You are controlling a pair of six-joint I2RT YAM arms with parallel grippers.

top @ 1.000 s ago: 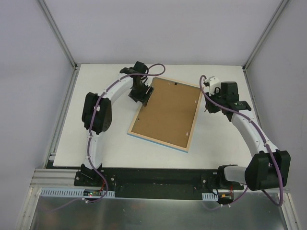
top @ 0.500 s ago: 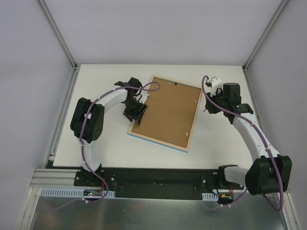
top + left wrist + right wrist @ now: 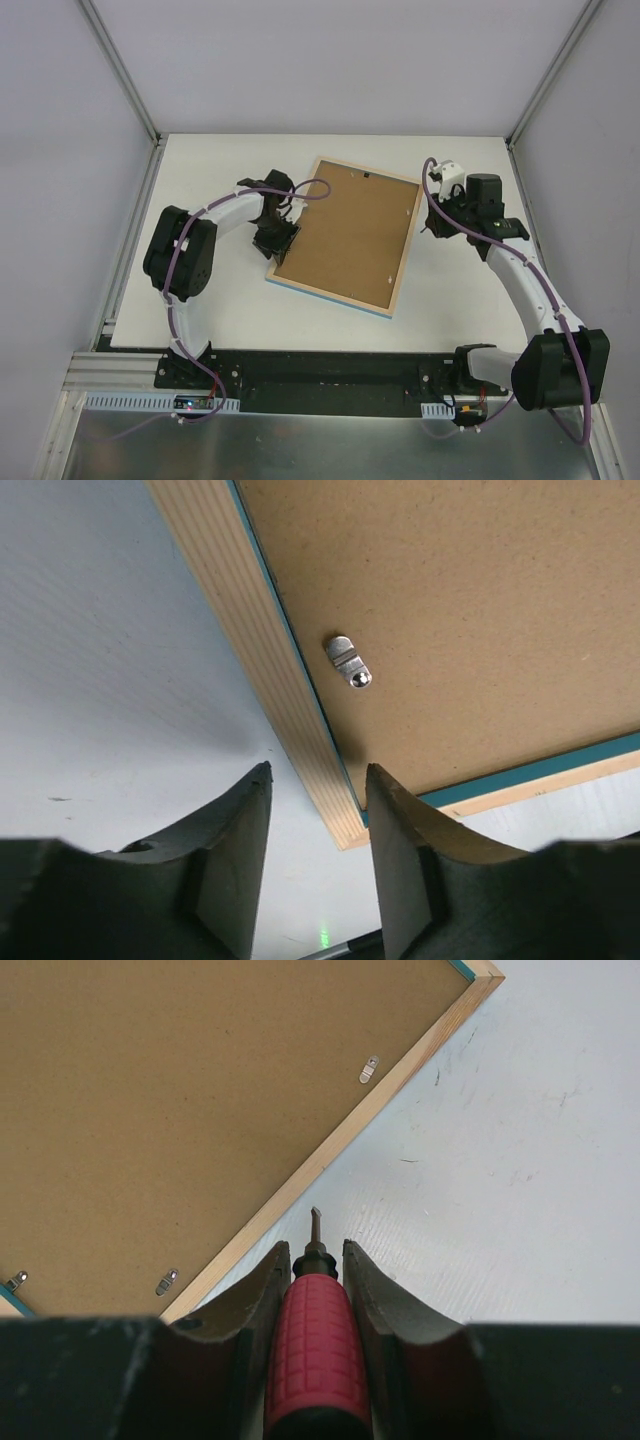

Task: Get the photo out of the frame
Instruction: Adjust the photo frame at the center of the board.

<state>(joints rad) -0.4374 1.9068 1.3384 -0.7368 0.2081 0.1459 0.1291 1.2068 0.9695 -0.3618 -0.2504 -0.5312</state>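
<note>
The frame lies face down on the table, pale wood rim up, a thin blue edge showing. The brown backing board fills it, so the photo is hidden. My left gripper is low at the frame's left side near its near-left corner. Its jaws are open, and the rim's corner sits between the fingertips without being gripped. My right gripper hovers off the frame's right rim, shut on a red-handled screwdriver whose tip points at the table beside the rim.
Small metal turn clips hold the backing board along its edges. White table surrounds the frame, bounded by grey walls and metal rails at the sides.
My left gripper has slid from about the middle of the frame's left edge down toward the near-left corner, jaws narrowing. The right gripper has barely moved.
</note>
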